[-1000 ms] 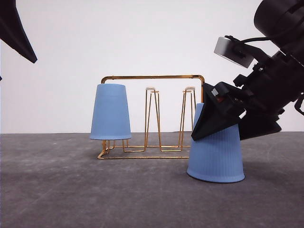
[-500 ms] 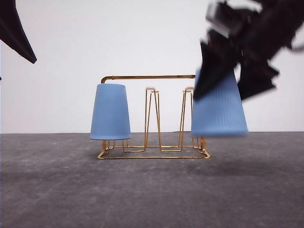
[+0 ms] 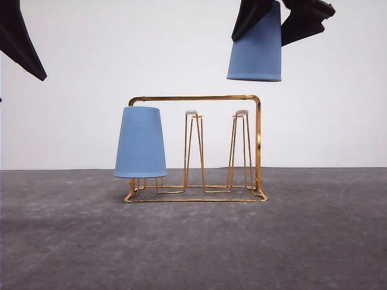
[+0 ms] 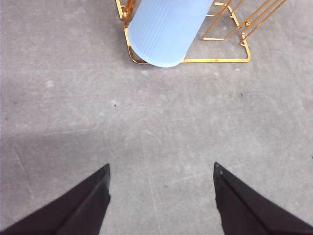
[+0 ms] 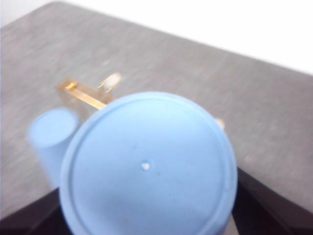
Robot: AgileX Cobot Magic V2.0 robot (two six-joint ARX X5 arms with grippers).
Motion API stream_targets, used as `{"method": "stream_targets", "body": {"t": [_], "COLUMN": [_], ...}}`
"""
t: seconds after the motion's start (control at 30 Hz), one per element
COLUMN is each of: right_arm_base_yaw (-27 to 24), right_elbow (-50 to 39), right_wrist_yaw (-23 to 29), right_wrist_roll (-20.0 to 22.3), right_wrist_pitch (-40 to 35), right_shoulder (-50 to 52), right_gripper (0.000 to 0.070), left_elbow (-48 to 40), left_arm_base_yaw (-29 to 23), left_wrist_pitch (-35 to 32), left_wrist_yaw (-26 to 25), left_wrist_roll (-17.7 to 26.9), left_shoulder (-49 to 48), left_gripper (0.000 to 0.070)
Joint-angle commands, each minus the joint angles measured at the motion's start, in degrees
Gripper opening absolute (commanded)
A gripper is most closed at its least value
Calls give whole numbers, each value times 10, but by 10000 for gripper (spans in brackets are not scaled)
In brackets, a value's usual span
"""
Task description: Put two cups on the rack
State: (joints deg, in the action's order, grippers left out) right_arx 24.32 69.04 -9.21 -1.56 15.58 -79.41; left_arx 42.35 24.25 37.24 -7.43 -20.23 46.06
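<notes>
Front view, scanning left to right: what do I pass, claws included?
Left claw → cup on the rack → middle peg → cup held aloft by the right claw.

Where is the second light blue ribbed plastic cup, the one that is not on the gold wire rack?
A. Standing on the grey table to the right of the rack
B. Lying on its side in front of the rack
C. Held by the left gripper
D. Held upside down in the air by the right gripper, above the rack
D: the front view shows the light blue ribbed plastic cup mouth down in the right gripper, higher than the gold wire rack.
</notes>
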Motion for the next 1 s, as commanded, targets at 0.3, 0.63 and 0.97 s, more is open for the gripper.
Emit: {"method": "stream_targets", "body": {"t": [0.3, 0.63, 0.97], "right_arm_base_yaw": [3, 6, 6], "right_elbow": [7, 7, 7], "right_wrist_yaw": [2, 3, 4], "right_wrist_roll": [11, 9, 5], "right_wrist_pitch": [-47, -57, -39], "right_shoulder": [-136, -148, -150], "right_gripper": [383, 383, 384], "left_elbow": [5, 5, 5], "left_arm_base_yaw": [3, 3, 3], "left_wrist_pitch": [-4, -6, -6], "left_wrist_yaw": [2, 2, 1], "left_wrist_roll": [0, 0, 0], "left_shoulder": [3, 3, 3], "left_gripper": [382, 382, 382]}}
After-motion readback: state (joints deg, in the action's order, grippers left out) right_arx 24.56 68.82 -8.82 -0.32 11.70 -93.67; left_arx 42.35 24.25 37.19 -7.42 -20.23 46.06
